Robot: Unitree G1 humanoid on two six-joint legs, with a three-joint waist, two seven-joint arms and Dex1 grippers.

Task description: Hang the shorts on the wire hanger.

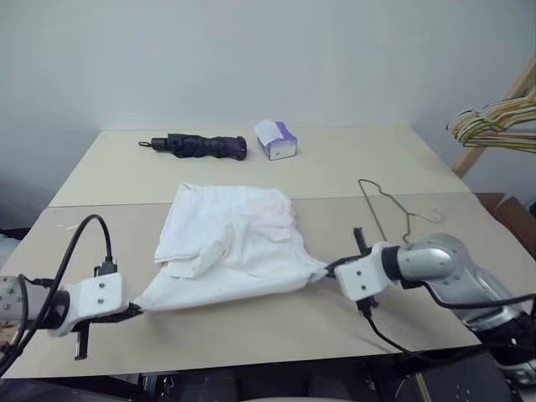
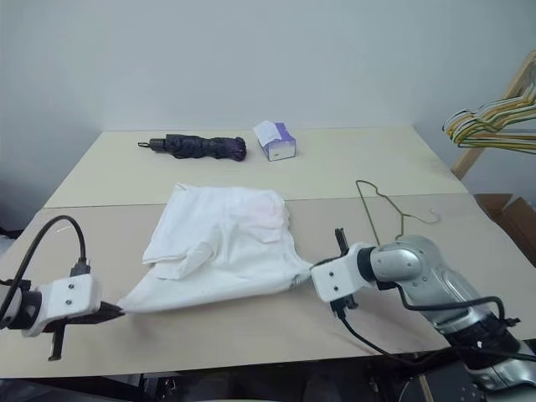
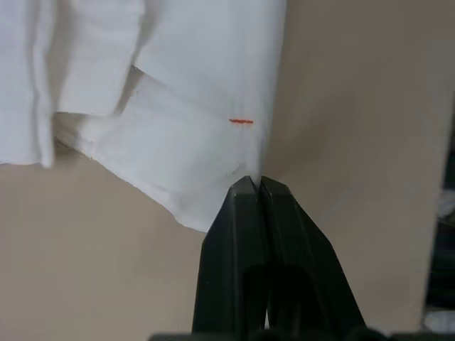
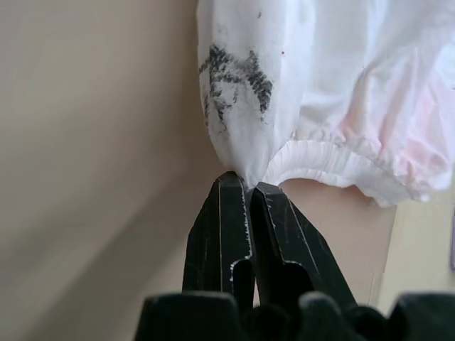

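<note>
I see white shorts (image 1: 230, 243) spread on the table (image 1: 251, 335), my left gripper (image 1: 134, 311) pinching one near corner, my right gripper (image 1: 331, 270) pinching the other, wire hanger (image 1: 389, 209) lying just beyond my right arm

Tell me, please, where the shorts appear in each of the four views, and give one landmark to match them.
Left eye view: the shorts lie mid-table, left of the wire hanger.
Right eye view: centre.
Left wrist view: upper left, a corner in the left gripper.
Right wrist view: upper right, pinched by the right gripper.
Landmark: the beige table.
</note>
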